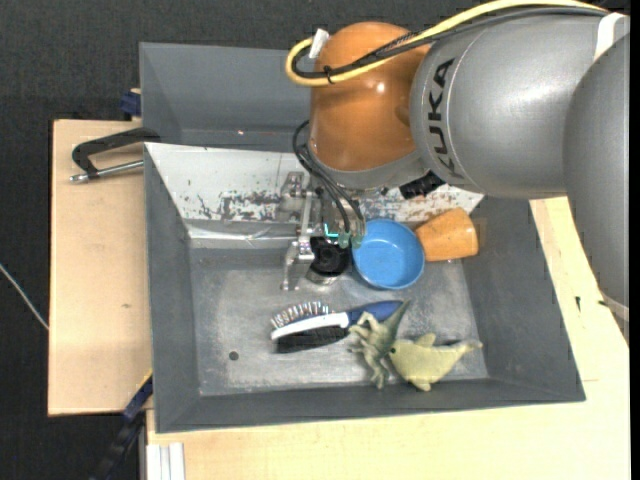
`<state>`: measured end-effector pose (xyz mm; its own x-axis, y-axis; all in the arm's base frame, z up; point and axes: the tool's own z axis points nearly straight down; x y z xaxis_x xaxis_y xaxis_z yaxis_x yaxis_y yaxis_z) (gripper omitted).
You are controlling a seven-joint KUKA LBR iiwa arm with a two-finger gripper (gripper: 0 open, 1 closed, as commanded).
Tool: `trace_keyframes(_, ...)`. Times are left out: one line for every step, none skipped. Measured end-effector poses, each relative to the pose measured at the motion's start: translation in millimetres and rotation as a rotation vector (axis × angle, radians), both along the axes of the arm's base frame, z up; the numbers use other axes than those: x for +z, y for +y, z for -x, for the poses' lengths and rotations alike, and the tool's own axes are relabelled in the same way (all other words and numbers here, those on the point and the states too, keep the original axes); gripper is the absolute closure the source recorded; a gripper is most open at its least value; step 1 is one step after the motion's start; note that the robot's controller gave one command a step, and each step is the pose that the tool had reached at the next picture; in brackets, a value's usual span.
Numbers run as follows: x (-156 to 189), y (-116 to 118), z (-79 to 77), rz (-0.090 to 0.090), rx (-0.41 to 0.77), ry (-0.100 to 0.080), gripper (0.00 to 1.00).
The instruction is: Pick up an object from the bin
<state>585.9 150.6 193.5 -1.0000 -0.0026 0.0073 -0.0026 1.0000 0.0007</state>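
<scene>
Blue bowl (388, 256) beside orange block (450, 235)

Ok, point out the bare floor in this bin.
The left half is bare, bordered by the bin's left wall, the gripper and the black-and-white brush. A thin strip also runs between the brush and the near wall. The right side is crowded: blue bowl, orange block, green toy dinosaur.
</scene>
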Motion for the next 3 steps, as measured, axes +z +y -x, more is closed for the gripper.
trace_keyframes(-117,-99,84.4,0.004,0.026,0.005,0.00)
trace_keyframes(-112,-95,79.7,-0.001,0.031,-0.009,1.00)
trace_keyframes(33,-82,66.8,-0.001,0.296,-0.019,1.00)
